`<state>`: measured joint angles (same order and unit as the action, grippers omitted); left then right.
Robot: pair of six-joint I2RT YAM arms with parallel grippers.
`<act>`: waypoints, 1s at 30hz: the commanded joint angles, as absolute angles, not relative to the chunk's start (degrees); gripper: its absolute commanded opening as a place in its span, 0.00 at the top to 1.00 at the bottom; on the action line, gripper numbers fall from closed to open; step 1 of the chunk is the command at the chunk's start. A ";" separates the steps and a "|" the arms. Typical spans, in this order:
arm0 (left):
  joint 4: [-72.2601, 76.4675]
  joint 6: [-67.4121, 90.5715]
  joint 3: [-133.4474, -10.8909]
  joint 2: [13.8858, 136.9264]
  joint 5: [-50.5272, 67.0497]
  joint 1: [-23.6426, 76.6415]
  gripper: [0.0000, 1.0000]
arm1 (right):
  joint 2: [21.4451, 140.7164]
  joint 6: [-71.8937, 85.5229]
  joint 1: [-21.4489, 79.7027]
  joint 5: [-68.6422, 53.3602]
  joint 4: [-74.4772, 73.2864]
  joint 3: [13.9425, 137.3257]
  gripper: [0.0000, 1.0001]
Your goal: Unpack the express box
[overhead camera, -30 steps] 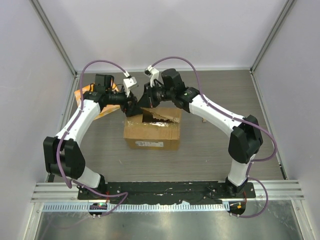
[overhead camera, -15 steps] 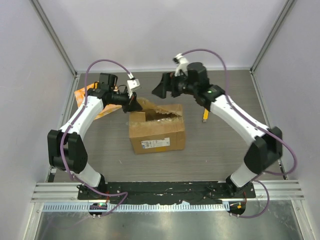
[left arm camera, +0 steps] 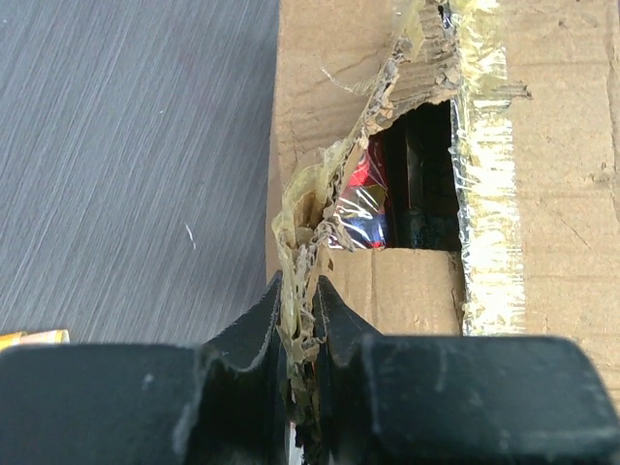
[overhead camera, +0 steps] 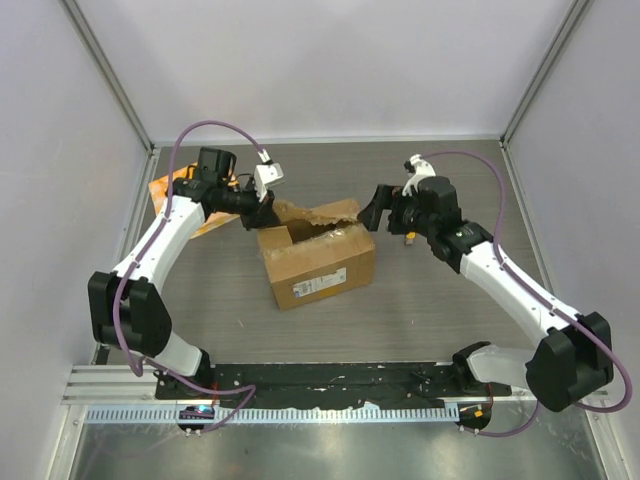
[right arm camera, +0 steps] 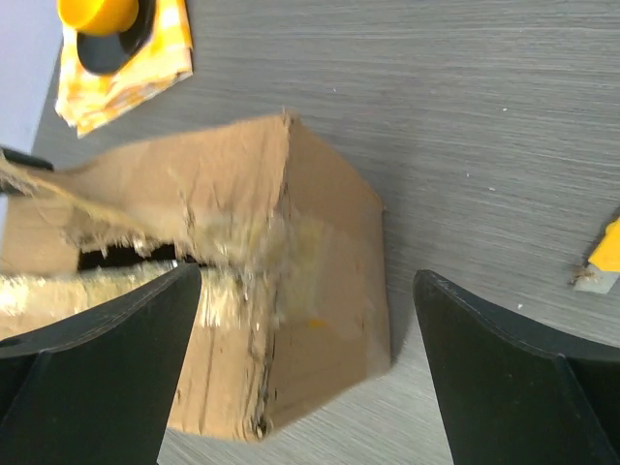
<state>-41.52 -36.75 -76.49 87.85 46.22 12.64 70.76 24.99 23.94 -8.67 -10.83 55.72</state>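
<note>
The express box (overhead camera: pixel 322 268), brown cardboard with a white label on its near side, sits mid-table with its taped top torn open. My left gripper (overhead camera: pixel 266 211) is at its back left corner, shut on the ragged edge of a torn flap (left arm camera: pixel 298 308). Through the tear (left arm camera: pixel 417 165) a shiny red packet (left arm camera: pixel 366 194) shows inside. My right gripper (overhead camera: pixel 376 211) hangs open just off the box's right end, and its wide-apart fingers (right arm camera: pixel 116 339) frame the box's corner (right arm camera: pixel 320 223) without touching it.
An orange checkered cloth (overhead camera: pixel 168 192) with a round orange object (right arm camera: pixel 97 15) lies at the back left by the wall. A yellow cutter (right arm camera: pixel 605 254) lies on the table right of the box, under my right arm. Frame posts and walls close in the table.
My right gripper let go of the box top, opened wide and drew back to the right. My left gripper closed on the torn flap. The box slid and turned a little to the right.
</note>
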 commanded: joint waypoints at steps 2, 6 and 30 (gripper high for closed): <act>-44.73 -37.70 -78.22 84.99 43.68 12.92 0.87 | 62.06 8.39 31.07 -4.61 -4.22 53.79 0.02; -45.70 -37.88 -78.92 85.25 44.38 13.27 0.87 | 61.52 -9.37 42.08 6.12 -5.01 53.09 0.02; -50.36 -43.33 -78.58 84.55 47.11 13.80 0.92 | 82.61 -52.03 50.27 25.41 10.46 55.98 0.09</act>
